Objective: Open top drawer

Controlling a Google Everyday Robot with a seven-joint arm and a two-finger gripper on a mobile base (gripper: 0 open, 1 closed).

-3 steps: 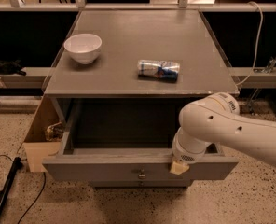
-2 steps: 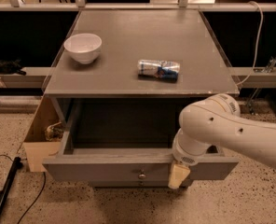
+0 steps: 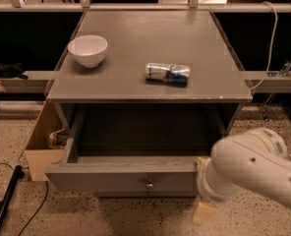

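Note:
The top drawer (image 3: pixel 111 180) is a wide grey drawer with a small round metal knob (image 3: pixel 149 185) at the centre of its front. It stands pulled far out of the grey cabinet (image 3: pixel 150 90), and its deep grey interior shows. My gripper (image 3: pixel 204 213) hangs at the end of the thick white arm (image 3: pixel 253 168), low at the front right. It sits just below the right part of the drawer front, apart from the knob. The arm hides the drawer's right front corner.
A white bowl (image 3: pixel 88 49) and a can lying on its side (image 3: pixel 167 73) rest on the cabinet top. A cardboard box (image 3: pixel 41 144) stands on the floor at the cabinet's left. A black pole (image 3: pixel 5 200) and a cable lie on the speckled floor at the left.
My arm and gripper have moved right and down, away from the drawer's front edge. The drawer has stayed pulled out.

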